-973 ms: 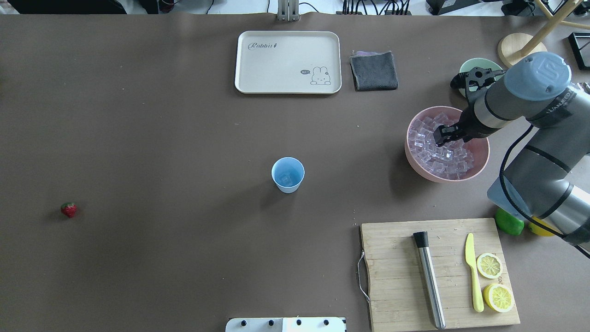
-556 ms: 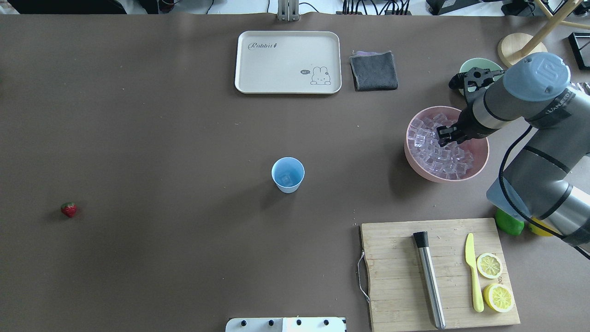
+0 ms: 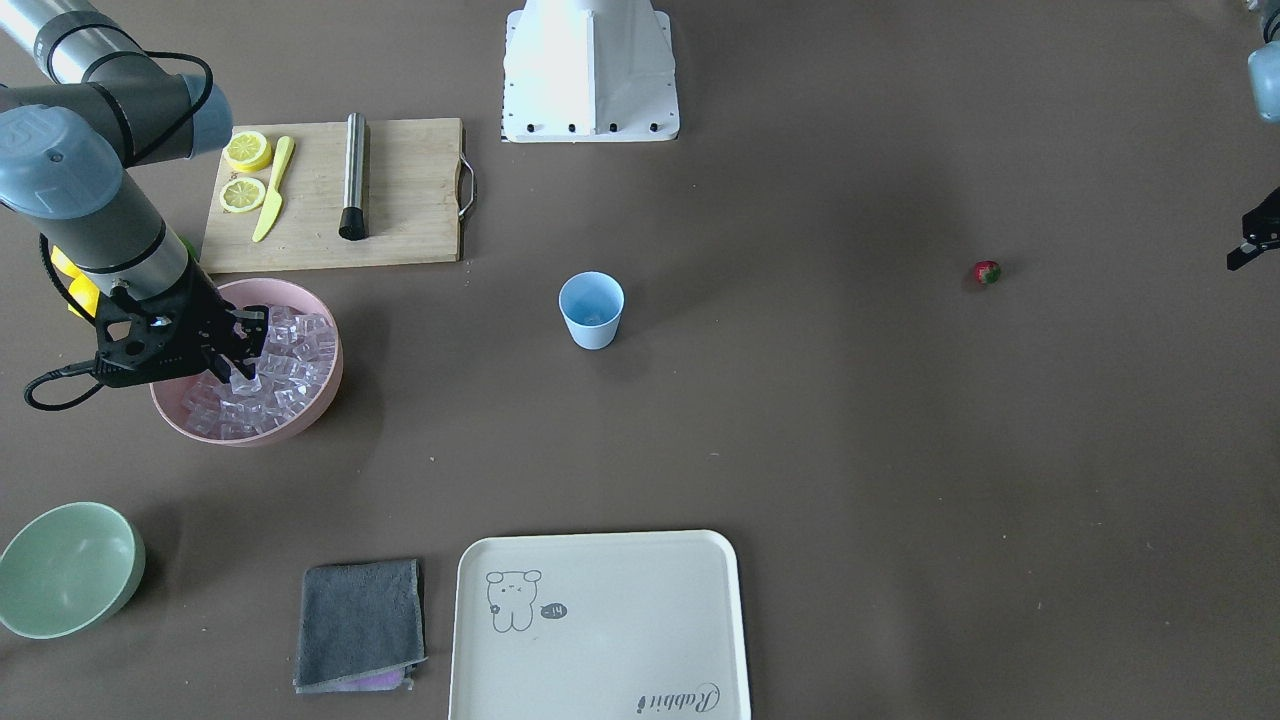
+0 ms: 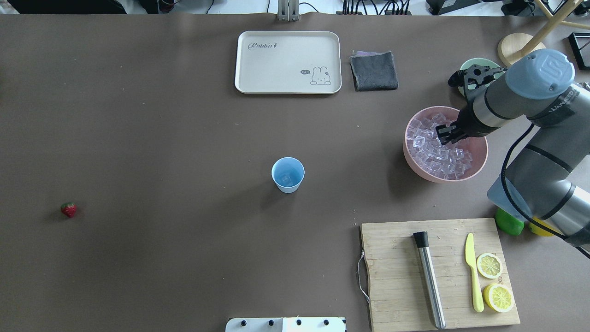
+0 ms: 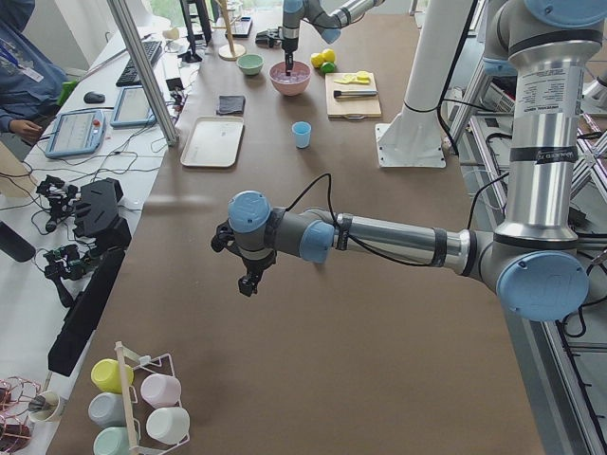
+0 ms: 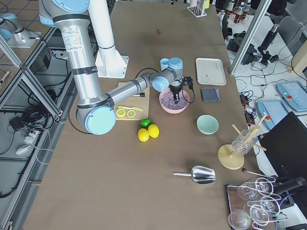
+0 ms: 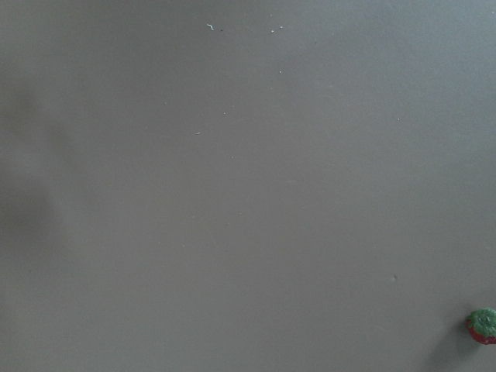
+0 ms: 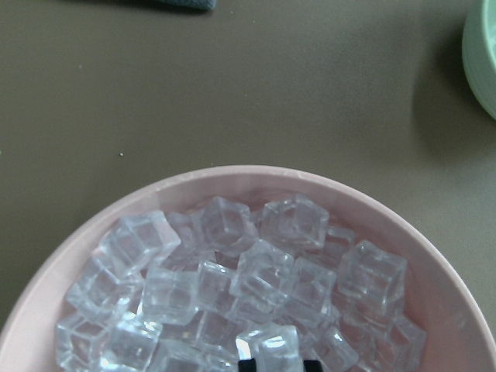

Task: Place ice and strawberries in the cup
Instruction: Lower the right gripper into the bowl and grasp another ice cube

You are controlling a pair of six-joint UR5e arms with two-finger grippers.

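Observation:
The light blue cup (image 4: 288, 174) stands mid-table with one ice cube in it; it also shows in the front view (image 3: 591, 310). The pink bowl (image 4: 483, 154) holds many clear ice cubes (image 4: 433, 150). My right gripper (image 4: 445, 133) hangs just over the bowl, shut on one ice cube (image 8: 271, 347), which also shows in the front view (image 3: 243, 383). The strawberry (image 4: 69, 210) lies alone far to the left, and at the left wrist view's lower right corner (image 7: 483, 325). My left gripper (image 3: 1250, 245) hovers near the strawberry, at the frame's edge; I cannot tell whether it is open or shut.
A cutting board (image 4: 396, 276) at front right carries a metal muddler (image 4: 429, 281), a yellow knife (image 4: 472, 272) and lemon halves (image 4: 489, 265). A lime (image 4: 508, 222) sits beside it. A tray (image 4: 288, 62), a grey cloth (image 4: 374, 70) and a pale green bowl (image 3: 65, 565) lie at the far side.
My right gripper has closed on one ice cube. The cup and strawberry have not moved.

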